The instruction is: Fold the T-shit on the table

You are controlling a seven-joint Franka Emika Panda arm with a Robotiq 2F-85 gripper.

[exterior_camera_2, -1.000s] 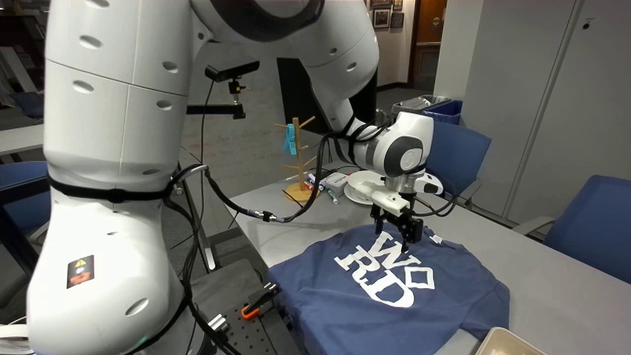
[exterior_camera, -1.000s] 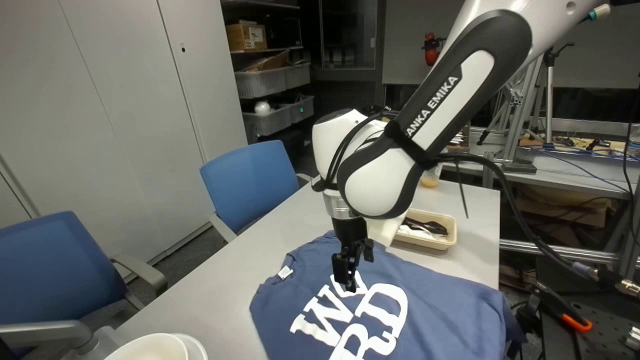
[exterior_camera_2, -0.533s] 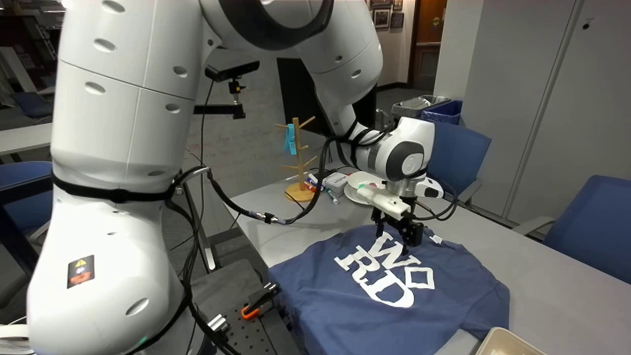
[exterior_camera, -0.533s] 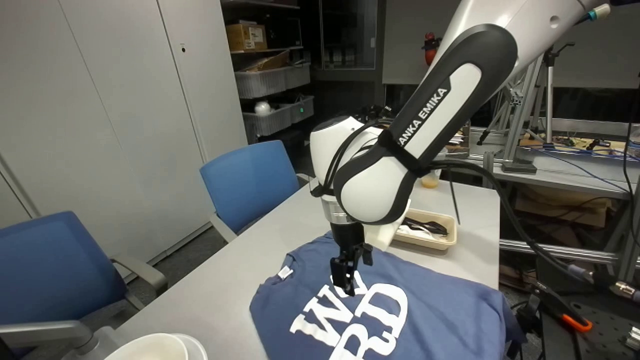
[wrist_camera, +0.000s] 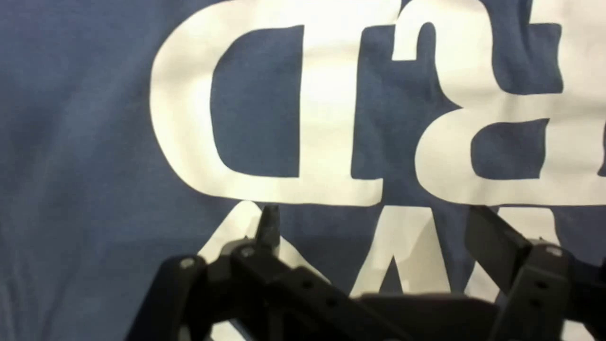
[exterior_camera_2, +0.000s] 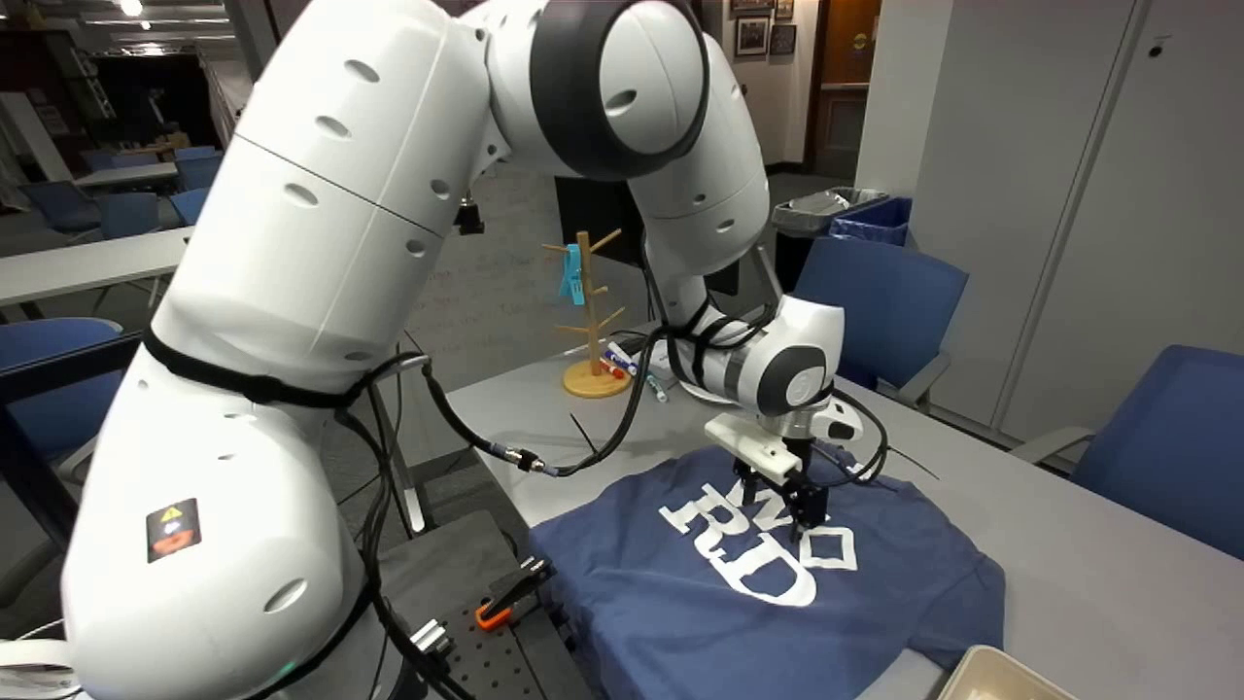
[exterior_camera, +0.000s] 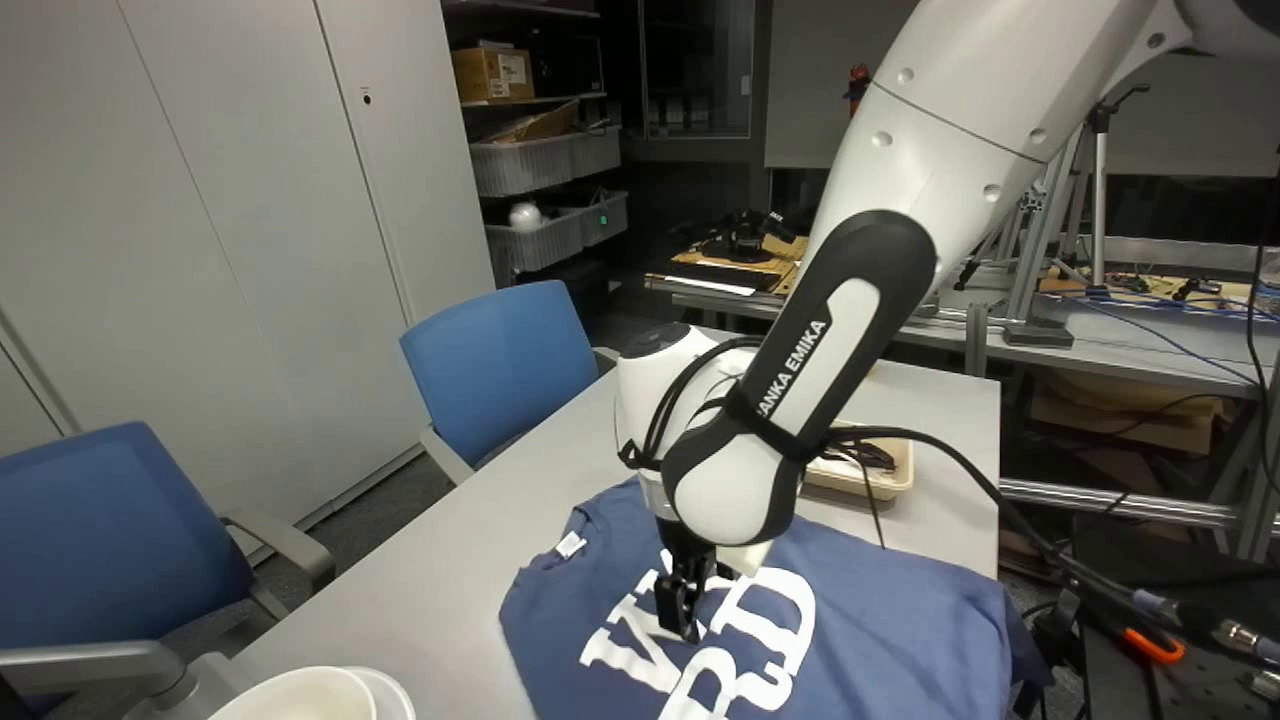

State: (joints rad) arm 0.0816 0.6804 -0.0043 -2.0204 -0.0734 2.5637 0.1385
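T-shirt: spread print-side up on table, directly below gripper, reaching out on all sides of it; one side drapes o/ table edge, arm's side.
Table room: widest strip of plain pale top lies past collar tag, L of gripper in an exterior view; smaller patch b/w T-shirt & wooden stand, L of & behind gripper in an exterior view.
Chair side: blue chairs stand along table edge opp. arm, well apart from gripper.
Tray: beige, near T-shirt's edge, R of & beyond gripper in an exterior view.
Bowl: white, well apart from gripper, lower L in an exterior view.
Mount: black plate w/ orange-trimmed clamp, past draped side of T-shirt, lower L of gripper in an exterior view.
Arm: slants up, bends at high elbow, then forearm slopes down to wrist, directly o/ gripper; last stretch approx. vert.
Fingers: point down, spread wide, gripper released; white print shows b/w & ahead of them in wrist view.
Fingertips: low o/ T-shirt; touching or just apart, can't tell.
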